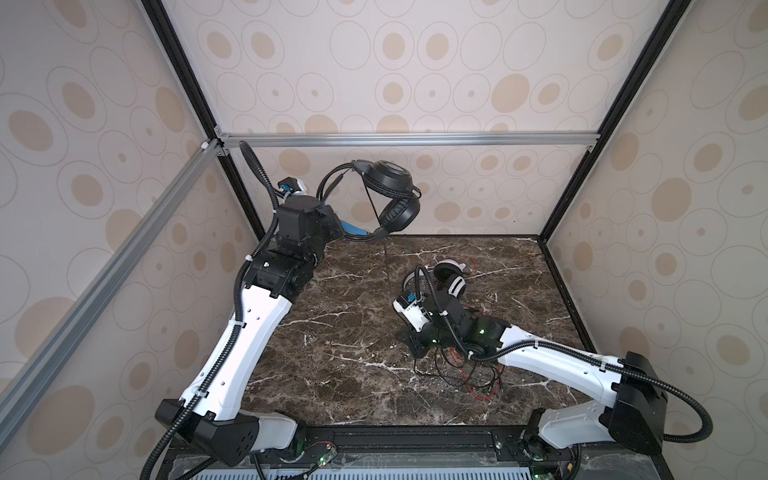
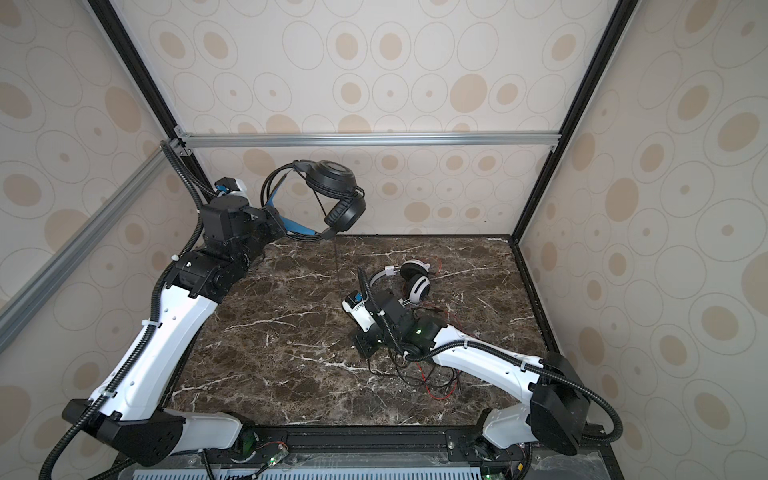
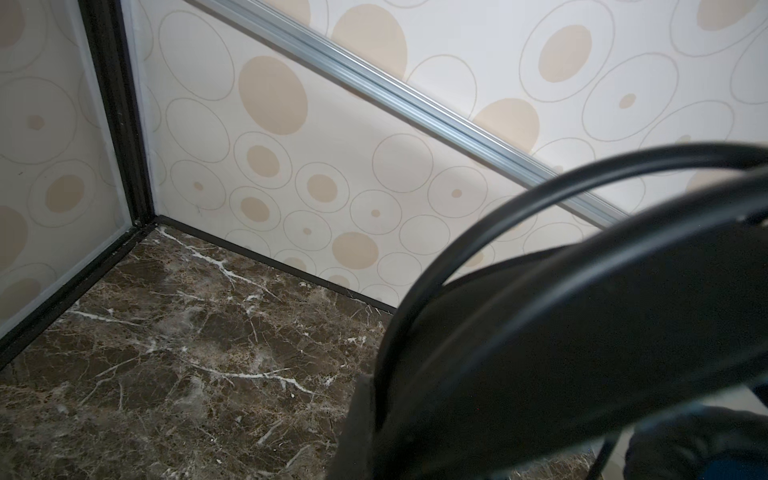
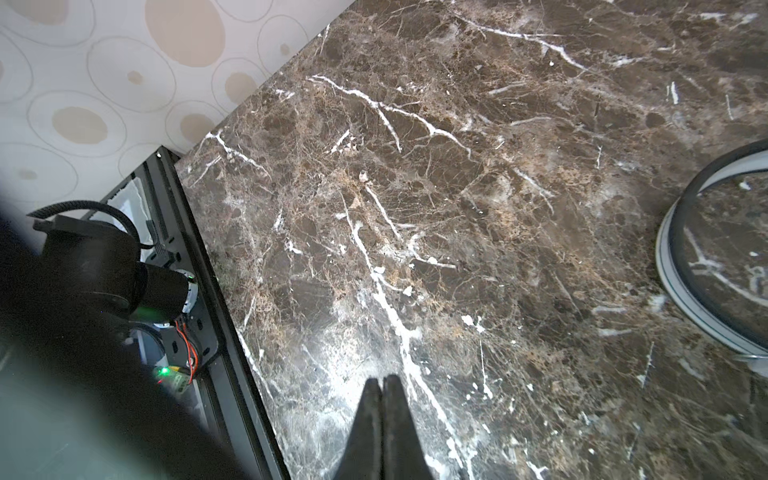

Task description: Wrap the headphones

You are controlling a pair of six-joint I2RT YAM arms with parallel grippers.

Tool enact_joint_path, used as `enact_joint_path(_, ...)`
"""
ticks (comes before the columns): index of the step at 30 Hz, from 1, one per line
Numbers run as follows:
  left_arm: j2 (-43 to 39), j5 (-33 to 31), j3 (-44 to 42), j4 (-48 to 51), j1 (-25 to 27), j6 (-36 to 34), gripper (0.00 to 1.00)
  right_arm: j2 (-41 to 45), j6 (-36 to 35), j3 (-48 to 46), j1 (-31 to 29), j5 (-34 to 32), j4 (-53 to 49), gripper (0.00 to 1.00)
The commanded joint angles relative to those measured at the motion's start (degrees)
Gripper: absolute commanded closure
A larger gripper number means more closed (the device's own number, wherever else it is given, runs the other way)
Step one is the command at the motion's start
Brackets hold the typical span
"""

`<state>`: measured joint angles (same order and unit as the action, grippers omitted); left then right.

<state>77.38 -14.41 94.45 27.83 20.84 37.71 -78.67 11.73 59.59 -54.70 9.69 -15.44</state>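
Left gripper [image 1: 337, 227]: closed on the headband of the black headset, at the point where the blue inner band [image 2: 300, 229] comes out of the grip. It is raised above the far left part of the table.
Black headset [image 1: 388, 195]: held clear of the table in front of the back wall. The headband arches up from the grip, and the two ear cups hang to its right, one above the other. In the left wrist view the headband fills the near field, dark and blurred.
Black cord [image 1: 388, 270]: drops from the headset in a nearly straight line toward the right wrist, where the arm hides it.
Right gripper [image 4: 381, 384]: jaws pressed together, low over the marble near the middle of the table. The right wrist view shows nothing between the tips. From the top views it cannot be told whether it touches any cord.
White headset [image 2: 415, 278]: lying on the table just beyond the right wrist, toward the back right, with its black pads showing. An arc of its headband appears at the edge of the right wrist view.
Red cord [image 1: 473, 388]: loose on the table beside the right forearm, tangled with slack black loops.
Table [image 1: 332, 365]: dark brown marble with white veins.
Back wall [image 1: 478, 187]: cream, printed with beige ovals.
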Motion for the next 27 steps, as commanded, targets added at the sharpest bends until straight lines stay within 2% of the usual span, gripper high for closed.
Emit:
enact_joint_path(1, -0.5, -0.4, 0.7, -7.9, -1.3, 5.8, 1.00, -1.3, -4.1, 3.1, -2.9, -2.3, -5.7, 0.98)
enact_joint_path(6, -0.3, -0.2, -1.3, -8.6, -2.2, 6.9, 1.00, -3.6, -6.5, 7.1, -6.4, -3.4, -8.2, 0.99)
enact_joint_path(10, -0.6, -1.4, -2.9, -8.2, -2.3, 4.5, 1.00, -4.0, -7.6, 9.2, -7.2, -4.1, -9.4, 0.99)
enact_joint_path(19, -4.3, -8.4, -11.1, -5.9, -2.1, -6.4, 1.00, -4.4, -17.6, 23.0, -7.5, -9.6, -21.9, 0.99)
enact_joint_path(27, -6.3, -9.2, -18.3, -3.0, -1.1, -16.2, 1.00, -10.6, -24.9, 41.5, -7.4, -12.2, -33.7, 0.99)
